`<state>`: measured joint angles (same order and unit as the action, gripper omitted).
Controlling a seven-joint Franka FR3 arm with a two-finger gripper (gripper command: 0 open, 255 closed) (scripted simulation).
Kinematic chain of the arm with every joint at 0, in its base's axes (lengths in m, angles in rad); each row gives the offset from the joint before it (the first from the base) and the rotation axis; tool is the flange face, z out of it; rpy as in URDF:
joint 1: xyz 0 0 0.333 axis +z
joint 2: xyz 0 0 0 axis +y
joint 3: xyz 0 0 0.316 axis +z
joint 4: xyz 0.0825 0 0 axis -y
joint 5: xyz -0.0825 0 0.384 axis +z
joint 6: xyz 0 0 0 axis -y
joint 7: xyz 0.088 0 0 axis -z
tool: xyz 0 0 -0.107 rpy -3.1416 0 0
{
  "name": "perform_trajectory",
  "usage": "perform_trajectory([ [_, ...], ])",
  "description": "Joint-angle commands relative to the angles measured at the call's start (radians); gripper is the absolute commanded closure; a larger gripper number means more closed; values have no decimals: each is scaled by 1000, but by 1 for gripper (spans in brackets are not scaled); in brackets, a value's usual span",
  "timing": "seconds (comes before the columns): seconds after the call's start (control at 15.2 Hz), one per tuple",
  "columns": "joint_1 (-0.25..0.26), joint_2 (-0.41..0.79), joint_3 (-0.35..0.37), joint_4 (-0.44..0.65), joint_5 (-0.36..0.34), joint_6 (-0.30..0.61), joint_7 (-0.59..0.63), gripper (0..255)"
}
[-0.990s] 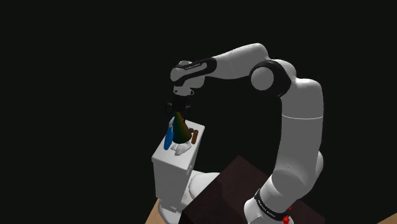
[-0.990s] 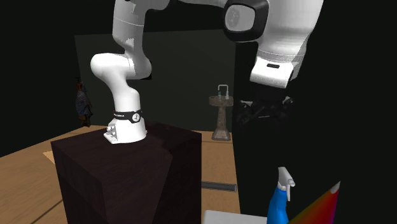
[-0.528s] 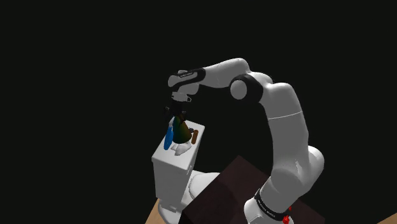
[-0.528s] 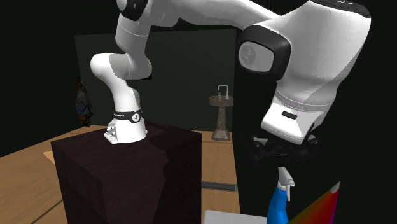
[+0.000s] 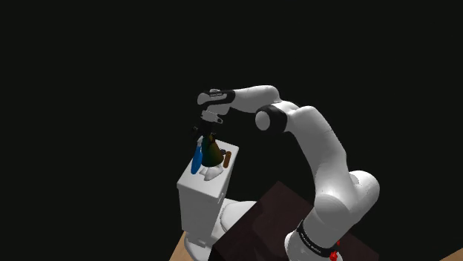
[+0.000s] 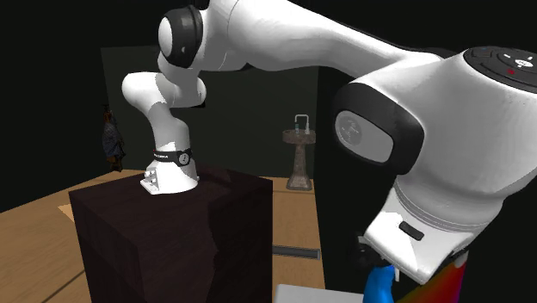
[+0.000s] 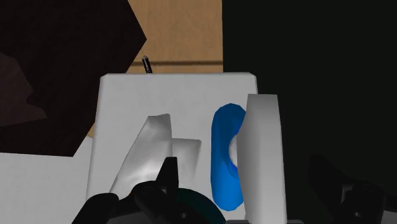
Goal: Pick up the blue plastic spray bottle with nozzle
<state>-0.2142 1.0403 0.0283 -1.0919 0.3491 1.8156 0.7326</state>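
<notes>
My fingers (image 7: pixel 168 177) stand apart, blue spray bottle (image 7: pixel 224 159) btwn them, room either side. Obstr.: dark cone (image 5: pixel 211 151) just beside bottle, brown item (image 5: pixel 227 157) beyond cone, all on white tank top (image 7: pixel 178 89). Overhead approach open: black area.

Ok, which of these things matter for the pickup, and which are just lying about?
Job:
blue bottle
pincer, open, above it

Lying about:
dark cone
brown thing
pale pieces
All on the white box.
</notes>
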Motion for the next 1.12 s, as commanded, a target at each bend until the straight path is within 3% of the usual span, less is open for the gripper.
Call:
perform_trajectory([
  [0.0, 0, 56, -5, 8, 4, 44, 5, 0],
  [0.46, 14, 121, -25, 49, 26, 63, -10, 0],
  [0.53, 8, 176, -25, 133, 21, 35, -5, 255],
  [0.59, 19, 97, -24, -8, 30, 97, -17, 255],
  [0.73, 32, -2, -24, -182, 40, 170, -34, 255],
  [0.79, 50, 11, -19, -176, 43, 183, -16, 255],
  [0.92, 26, 56, -23, -122, 39, 165, -36, 255],
  [0.99, 31, -27, -22, -270, 50, 224, -57, 255],
  [1.06, 21, -35, -25, -259, 47, 203, -61, 255],
])
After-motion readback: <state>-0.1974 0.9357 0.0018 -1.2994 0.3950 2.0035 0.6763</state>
